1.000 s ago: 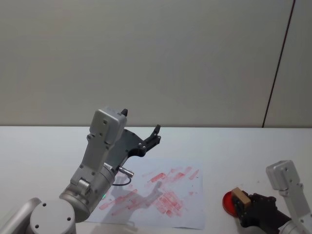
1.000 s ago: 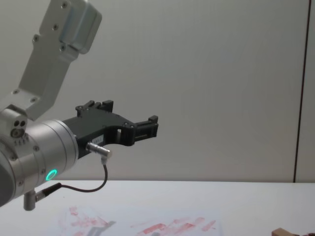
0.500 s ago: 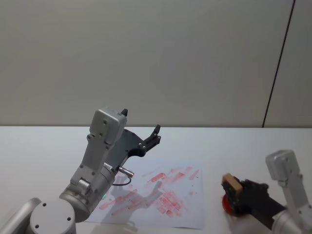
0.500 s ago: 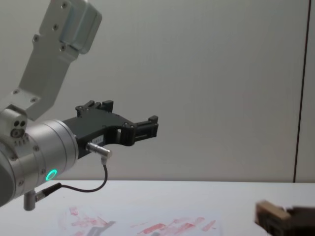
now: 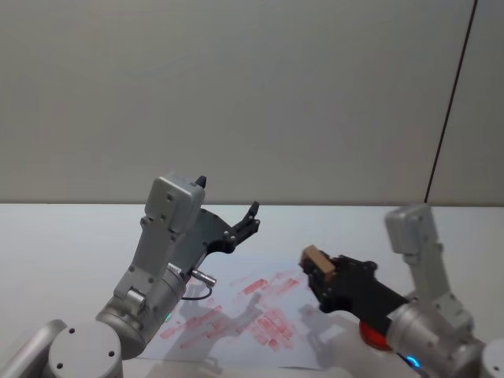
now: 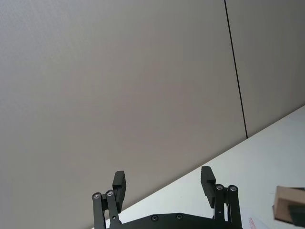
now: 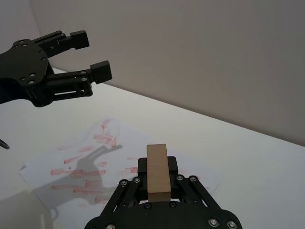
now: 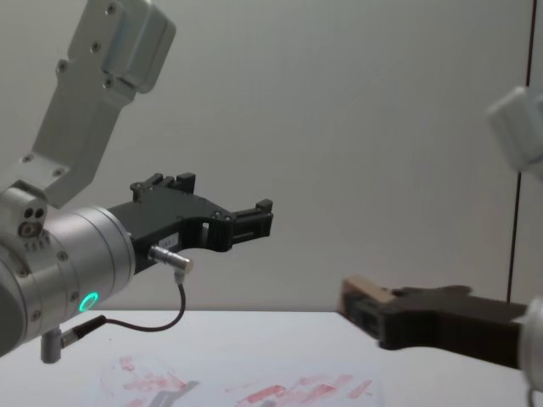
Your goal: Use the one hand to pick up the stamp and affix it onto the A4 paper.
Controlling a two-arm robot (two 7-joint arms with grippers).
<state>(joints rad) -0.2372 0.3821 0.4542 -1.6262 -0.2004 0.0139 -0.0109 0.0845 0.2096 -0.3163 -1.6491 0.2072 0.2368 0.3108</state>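
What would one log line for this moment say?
right gripper: shut on stamp, above A4 paper | left gripper: open, raised, idle

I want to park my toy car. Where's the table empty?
Bare table: left of the A4 paper and behind it, along the wall. Crowded: over the paper hang the left hand and the right hand with the stamp.

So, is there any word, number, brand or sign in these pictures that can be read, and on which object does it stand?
No text here can be read with certainty.
Small pale label on the left gripper: too small to read.
Red prints on the A4 paper: smeared, no legible letters.
Stamp held in the right gripper: plain wood, no marking visible.
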